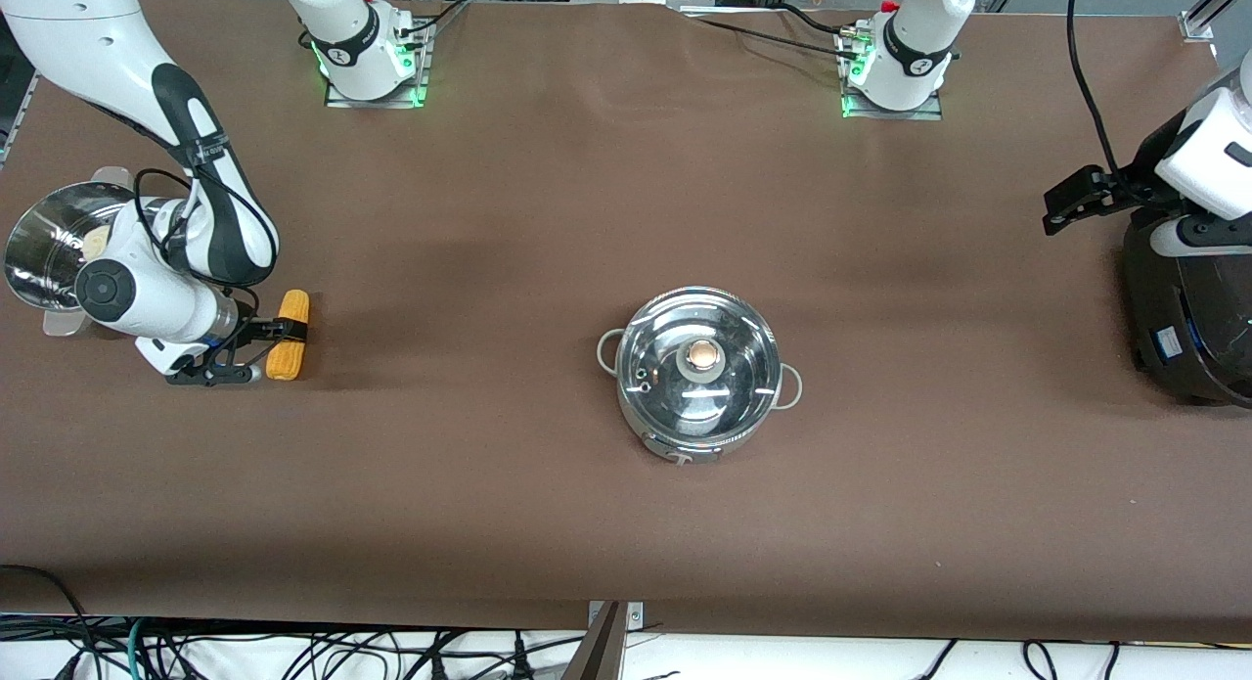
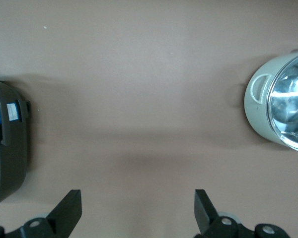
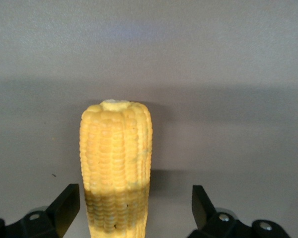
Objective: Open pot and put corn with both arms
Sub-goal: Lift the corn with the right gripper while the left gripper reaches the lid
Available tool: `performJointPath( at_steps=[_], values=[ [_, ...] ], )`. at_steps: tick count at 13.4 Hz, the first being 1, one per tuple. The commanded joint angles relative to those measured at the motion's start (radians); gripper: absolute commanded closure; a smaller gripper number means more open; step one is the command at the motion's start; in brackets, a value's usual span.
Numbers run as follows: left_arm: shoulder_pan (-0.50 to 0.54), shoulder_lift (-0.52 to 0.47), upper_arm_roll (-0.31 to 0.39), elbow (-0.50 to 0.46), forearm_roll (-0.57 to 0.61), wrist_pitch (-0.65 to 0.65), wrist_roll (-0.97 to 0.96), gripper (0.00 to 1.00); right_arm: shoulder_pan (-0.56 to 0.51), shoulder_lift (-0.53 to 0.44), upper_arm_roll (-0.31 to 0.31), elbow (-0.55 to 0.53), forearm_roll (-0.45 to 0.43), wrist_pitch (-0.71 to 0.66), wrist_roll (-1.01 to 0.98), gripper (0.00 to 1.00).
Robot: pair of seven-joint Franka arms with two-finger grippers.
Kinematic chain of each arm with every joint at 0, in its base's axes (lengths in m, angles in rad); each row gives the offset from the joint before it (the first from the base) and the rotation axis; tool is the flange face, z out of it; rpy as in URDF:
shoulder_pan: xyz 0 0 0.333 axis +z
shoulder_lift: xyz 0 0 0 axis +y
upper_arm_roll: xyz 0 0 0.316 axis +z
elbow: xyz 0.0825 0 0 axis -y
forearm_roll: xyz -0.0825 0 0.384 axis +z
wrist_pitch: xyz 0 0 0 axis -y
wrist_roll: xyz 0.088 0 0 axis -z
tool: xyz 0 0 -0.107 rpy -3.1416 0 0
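White jointed arms point(image 1: 147, 289) with black joints, black cables and green-lit bases point(image 1: 377, 78).

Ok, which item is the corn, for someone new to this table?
Start at the brown table and go to the right arm's end, where a shiny steamer sits. The corn lies beside it, between the open right pincer's fingers. It is the only yellow, bumpy, elongated thing.

Open left claw point(image 2: 137, 210) over bare table point(image 2: 139, 99), between pot point(image 2: 280, 106) and black cooker point(image 2: 7, 144).
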Motion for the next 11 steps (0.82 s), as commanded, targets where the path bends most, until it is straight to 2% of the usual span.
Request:
performJointPath(
  at_steps=[1,2,3,4,5,6,7,9,11],
  values=[
    [0.005,0.021,-0.062,-0.081,0.006,0.047,0.01,0.0,-0.01,-0.045,0.007,-0.056,0.014,0.025,-0.024,0.0],
    [0.005,0.014,-0.068,-0.106,0.006,0.041,0.014,0.0,-0.009,-0.045,0.008,-0.056,0.014,0.025,-0.024,0.0],
    [0.005,0.014,-0.068,-0.106,0.008,0.036,0.018,0.0,-0.009,-0.046,0.008,-0.057,0.014,0.023,-0.025,0.12],
    [0.005,0.015,-0.068,-0.103,0.008,0.036,0.018,0.0,-0.009,-0.049,0.008,-0.057,0.014,0.022,-0.033,0.37],
    [0.005,0.02,-0.068,-0.097,0.006,0.047,0.018,0.0,-0.009,-0.051,0.01,-0.057,0.014,0.014,-0.039,0.65],
    [0.001,0.029,-0.07,-0.094,0.006,0.058,0.018,0.0,-0.009,-0.051,0.013,-0.056,0.014,0.011,-0.039,0.85],
    [-0.015,0.04,-0.073,-0.092,-0.012,0.099,0.018,0.0,-0.009,-0.051,0.013,-0.056,0.014,0.011,-0.039,0.91],
    [-0.041,0.064,-0.073,-0.094,-0.124,0.166,-0.001,0.0,-0.007,-0.051,0.014,-0.048,0.013,0.009,-0.039,0.98],
    [-0.053,0.1,-0.105,-0.092,-0.146,0.243,-0.024,0.01,-0.007,-0.053,0.017,-0.036,0.013,0.002,-0.038,1.0]
  ],
)
